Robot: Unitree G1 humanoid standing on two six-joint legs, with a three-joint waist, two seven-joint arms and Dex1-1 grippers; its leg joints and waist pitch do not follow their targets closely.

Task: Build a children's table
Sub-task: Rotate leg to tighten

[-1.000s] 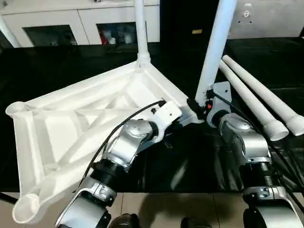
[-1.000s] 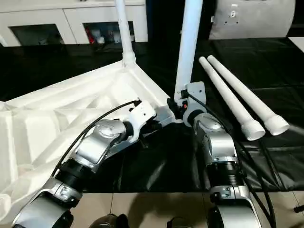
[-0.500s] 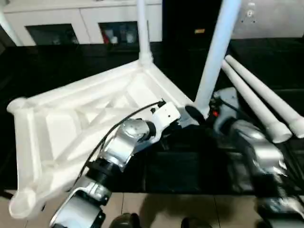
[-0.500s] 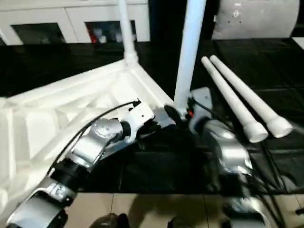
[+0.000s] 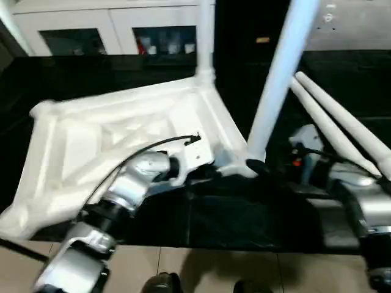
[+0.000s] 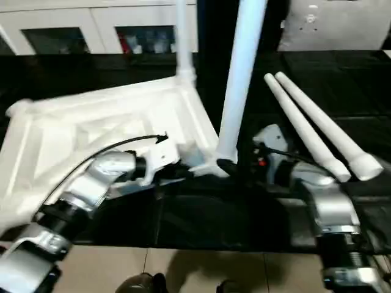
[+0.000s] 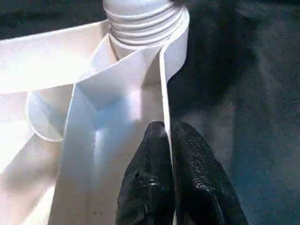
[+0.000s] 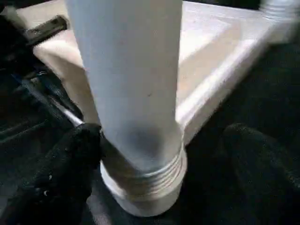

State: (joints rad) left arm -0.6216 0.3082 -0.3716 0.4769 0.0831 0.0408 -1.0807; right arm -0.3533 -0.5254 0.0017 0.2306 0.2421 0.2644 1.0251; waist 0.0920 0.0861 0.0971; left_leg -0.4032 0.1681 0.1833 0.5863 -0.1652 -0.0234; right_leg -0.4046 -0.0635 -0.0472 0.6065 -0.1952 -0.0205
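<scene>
Upside down on the black-covered worktable (image 5: 256,220), the white plastic children's table (image 5: 122,131) is being steadied by its thin rim, pinched in the left gripper (image 7: 169,140); the right gripper (image 8: 154,154), jaws apart, is flanking the screwed-in white tube leg (image 8: 133,84).

My left arm reaches forward and inward; its fingers (image 7: 161,187) are pressed together, pinching a thin white wall. My right arm extends forward; its fingers (image 8: 61,173) are spread wide, one either side of a white tube.
</scene>
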